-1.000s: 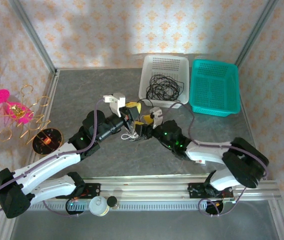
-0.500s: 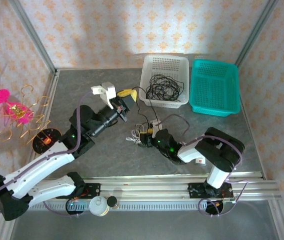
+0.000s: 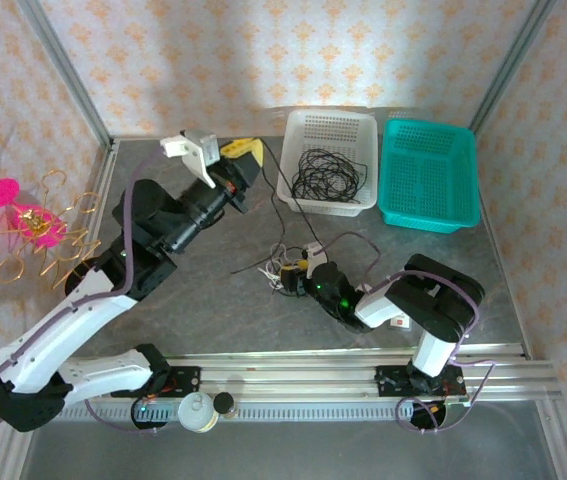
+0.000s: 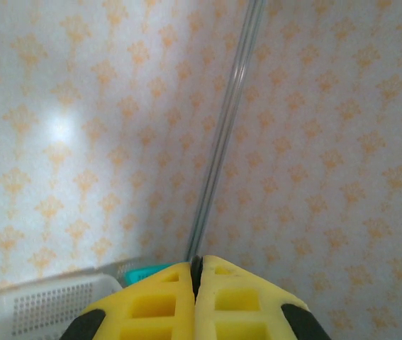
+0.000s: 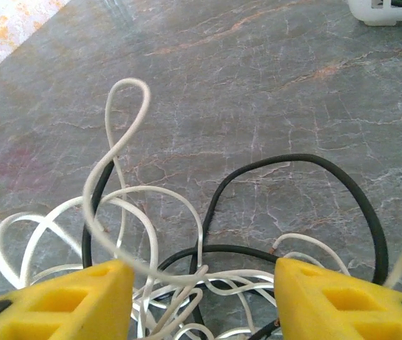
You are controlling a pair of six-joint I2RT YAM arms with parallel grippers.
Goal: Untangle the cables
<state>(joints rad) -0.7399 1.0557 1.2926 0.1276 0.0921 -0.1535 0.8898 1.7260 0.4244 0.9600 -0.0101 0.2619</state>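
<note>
Working from the counter [image 3: 203,310] down: a black coil [image 3: 325,175] lies in the white basket [image 3: 329,114], and the left end effector [image 3: 243,151] hangs clenched beside it, any cord in it unclear. The right end effector [image 5: 199,276] stands released over the tangled cables [image 5: 126,212]; it would do best to pinch a single strand and lift slowly.

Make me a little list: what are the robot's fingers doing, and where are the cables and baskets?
left fingers: shut together, up in the air, facing the wall
right fingers: open, low over the table, one on each side of the tangle
tangle: white and black cables looped together on the table
white basket: holds a coil of black cable
teal basket: right beside the white basket
</note>
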